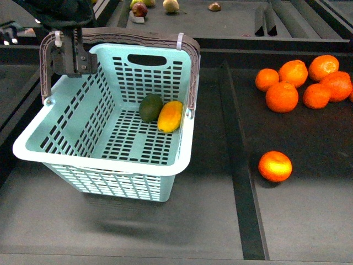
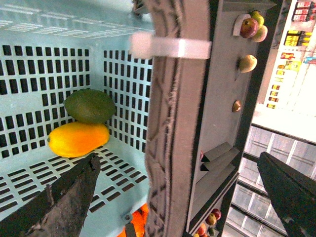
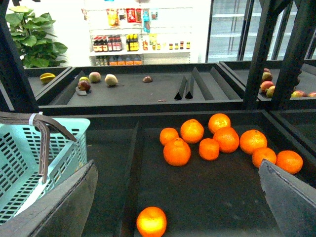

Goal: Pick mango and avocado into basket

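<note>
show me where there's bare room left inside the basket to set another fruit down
The basket floor is mostly free: the whole stretch from the near rim up to the avocado and mango, plus the left side below the left end effector. The far right corner is crowded, where those two fruits lie touching beside the handle.

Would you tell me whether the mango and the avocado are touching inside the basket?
Touching: the left wrist view shows the avocado resting against the mango with no gap.
</note>
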You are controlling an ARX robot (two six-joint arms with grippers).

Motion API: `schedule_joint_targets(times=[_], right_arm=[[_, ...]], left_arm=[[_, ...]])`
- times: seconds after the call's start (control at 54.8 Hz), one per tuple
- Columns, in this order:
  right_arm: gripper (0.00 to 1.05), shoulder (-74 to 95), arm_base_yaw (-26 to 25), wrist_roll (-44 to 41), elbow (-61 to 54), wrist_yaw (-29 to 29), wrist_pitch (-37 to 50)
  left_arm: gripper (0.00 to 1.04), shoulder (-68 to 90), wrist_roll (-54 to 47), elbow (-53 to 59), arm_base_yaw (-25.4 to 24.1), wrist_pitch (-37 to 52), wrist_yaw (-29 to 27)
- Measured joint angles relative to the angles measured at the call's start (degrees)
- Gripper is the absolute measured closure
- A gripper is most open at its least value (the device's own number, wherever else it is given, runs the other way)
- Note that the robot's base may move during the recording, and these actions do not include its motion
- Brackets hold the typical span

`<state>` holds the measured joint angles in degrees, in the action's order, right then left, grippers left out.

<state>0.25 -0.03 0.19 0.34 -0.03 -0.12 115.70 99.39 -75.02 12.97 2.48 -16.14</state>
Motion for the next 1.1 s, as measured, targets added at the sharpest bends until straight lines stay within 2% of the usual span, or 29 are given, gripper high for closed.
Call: schedule_joint_targets(times=[0.237, 0.347, 0.438, 0.566, 0.694, 0.767, 0.821, 0.876, 0.931, 1.022, 1.095], right_arm=[[0.08, 0.0, 0.0, 0.0, 0.0, 0.0, 0.0], [0.08, 0.0, 0.0, 0.0, 0.0, 0.0, 0.0], [0.08, 0.0, 0.0, 0.0, 0.0, 0.0, 0.0], [0.08, 0.0, 0.0, 0.0, 0.0, 0.0, 0.0], [0.08, 0.0, 0.0, 0.0, 0.0, 0.0, 0.0], [0.08, 0.0, 0.0, 0.0, 0.0, 0.0, 0.0], [0.08, 0.0, 0.0, 0.0, 0.0, 0.1, 0.0], [0.08, 0.0, 0.0, 0.0, 0.0, 0.0, 0.0], [0.08, 0.0, 0.0, 0.0, 0.0, 0.0, 0.0], [0.08, 0.0, 0.0, 0.0, 0.0, 0.1, 0.0], [0.08, 0.0, 0.0, 0.0, 0.0, 0.0, 0.0]], left_arm=[[0.07, -20.2, -10.6, 10.8, -5.7, 1.6, 0.2], [0.07, -33.1, -21.4, 16.4, -12.2, 1.7, 1.4], [0.07, -40.0, -27.3, 19.0, -15.4, 1.2, 0.9], [0.07, -46.0, -39.4, 22.7, -15.9, 1.3, -2.6], [0.07, -46.3, -46.7, 23.3, -15.4, 1.3, -2.8], [0.21, -48.1, -61.1, 29.7, -17.0, 14.5, 11.9], [0.32, -50.2, -73.5, 35.2, -17.2, 22.0, 18.1], [0.43, -52.6, -84.5, 39.9, -16.8, 25.9, 19.5], [0.54, -54.7, -90.8, 44.0, -16.4, 27.9, 19.6], [0.72, -57.7, -95.4, 49.6, -14.3, 29.9, 16.5], [0.86, -60.0, -97.2, 53.3, -13.2, 31.1, 16.3]])
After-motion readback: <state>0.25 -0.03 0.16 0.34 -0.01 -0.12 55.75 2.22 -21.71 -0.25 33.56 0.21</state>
